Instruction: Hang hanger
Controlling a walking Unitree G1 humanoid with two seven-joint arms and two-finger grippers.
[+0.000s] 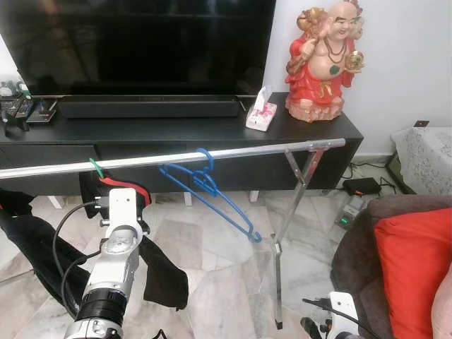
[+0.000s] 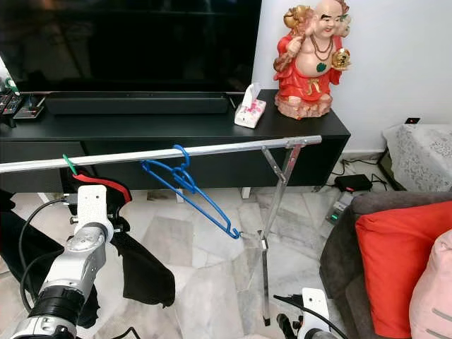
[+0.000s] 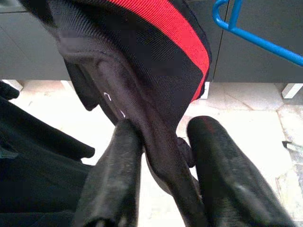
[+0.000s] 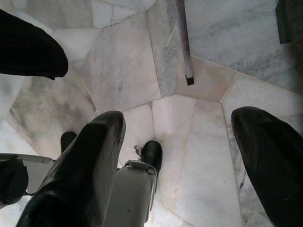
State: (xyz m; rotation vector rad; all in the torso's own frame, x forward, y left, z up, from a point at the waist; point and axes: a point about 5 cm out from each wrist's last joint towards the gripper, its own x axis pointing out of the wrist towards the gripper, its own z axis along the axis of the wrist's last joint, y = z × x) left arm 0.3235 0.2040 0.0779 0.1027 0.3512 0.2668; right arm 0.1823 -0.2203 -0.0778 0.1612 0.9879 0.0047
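Blue hanger [image 1: 206, 189] hangs by its hook on the silver rail [image 1: 233, 152], near the rail's middle. Its long axis is tilted: high end at left near the rail, low end down-right toward the rack's leg [image 1: 277, 279]. Thin plastic, triangular outline, curled hook on top.

Rail is a smooth shiny metal tube, running left to right with the right end slightly higher, held on a crossed metal stand at right.

Further left on the rail sits a green hook [image 1: 97, 168] carrying a black garment [image 1: 161, 272] with a red collar band [image 1: 126, 186]; the woven fabric droops toward the marble floor [image 1: 212, 282].

Left hand [image 3: 161, 170] is raised just below that garment, fingers partly open around a fold of the black cloth; red ribbed band right above the fingers. Silver left arm, black cable looped beside it.

Right hand [image 4: 177, 175] is low at near right, pointing at the floor, fingers wide apart with nothing between them.

Far side: black counter [image 1: 176, 131] with a dark TV [image 1: 141, 42], soundbar [image 1: 148, 108], tissue pack [image 1: 261, 113], and glossy red and pink laughing figurine [image 1: 325, 60]. Red cushion [image 1: 417, 275] at near right.
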